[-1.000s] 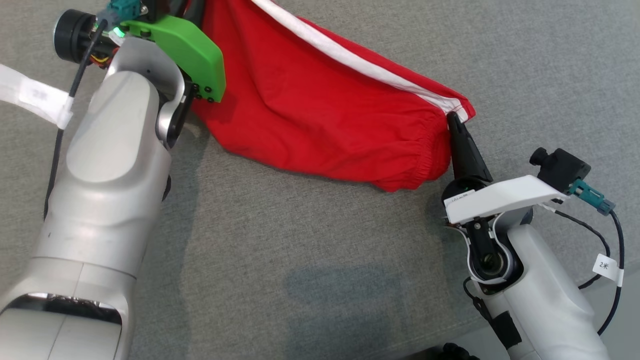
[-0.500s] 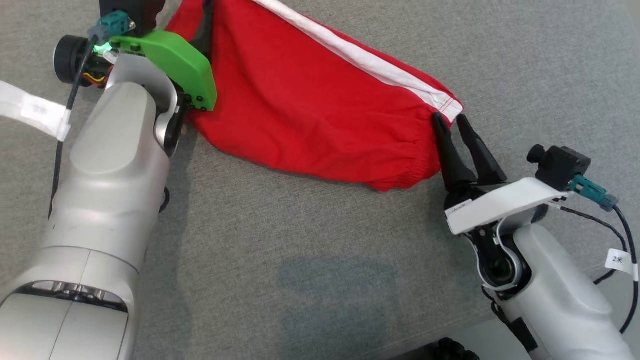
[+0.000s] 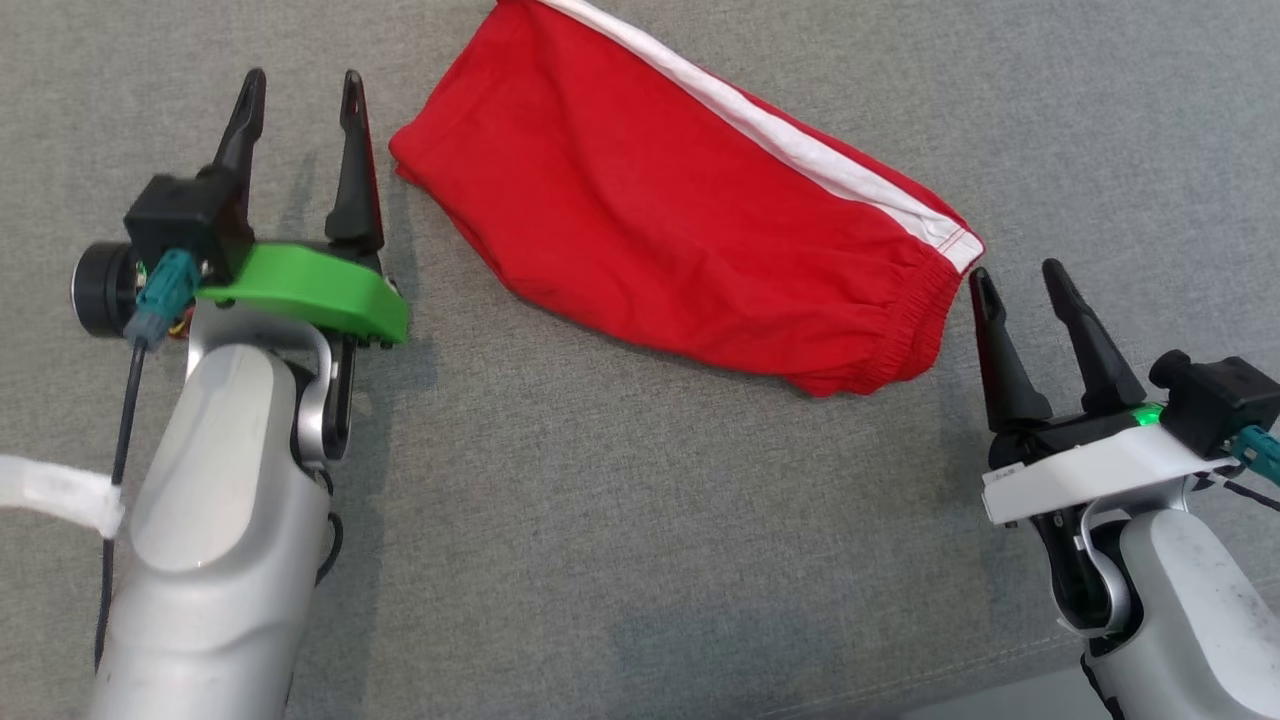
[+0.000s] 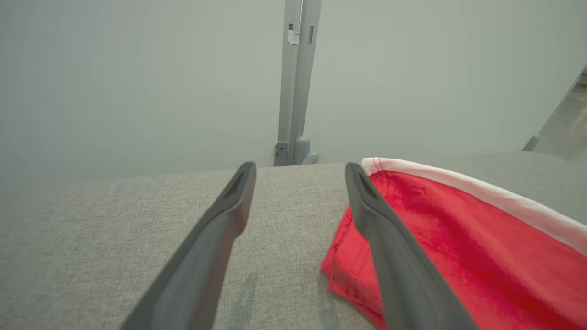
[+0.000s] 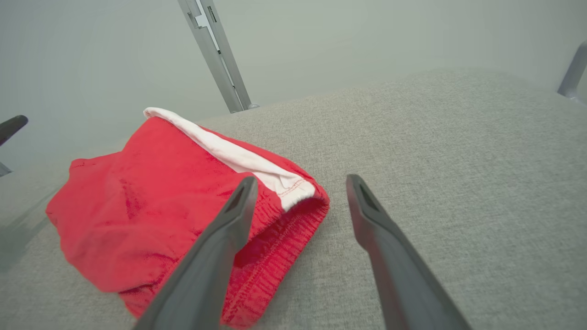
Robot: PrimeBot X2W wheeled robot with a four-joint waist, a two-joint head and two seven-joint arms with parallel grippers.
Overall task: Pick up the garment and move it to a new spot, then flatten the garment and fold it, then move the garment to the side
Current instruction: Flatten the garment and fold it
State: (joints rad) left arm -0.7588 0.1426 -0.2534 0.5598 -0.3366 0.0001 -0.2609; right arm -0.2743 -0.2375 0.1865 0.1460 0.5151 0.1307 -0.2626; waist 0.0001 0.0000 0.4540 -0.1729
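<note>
Garment (image 3: 690, 220) on grey surface (image 3: 620, 520), metal post (image 4: 293, 82) behind

Garment (image 3: 690, 210): top end cut off at head view's upper edge. Left gripper (image 4: 300, 170) finger covers part of its left side. Right gripper (image 5: 300, 183) finger covers stretch of waistband.

A red garment (image 3: 690, 230) lies slantwise on the grey fabric counter (image 3: 640, 500). A white stripe (image 3: 800, 150) runs along its far side, and its gathered elastic waistband (image 3: 905, 320) is turned to the right. The left tool (image 3: 303, 78) stands just beside the garment's left end, jaws spread and empty. The right tool (image 3: 1016, 270), closer to the counter's near edge, points past the waistband with jaws likewise apart. Its left fingertip sits close under the cloth's white corner, contact unclear.
</note>
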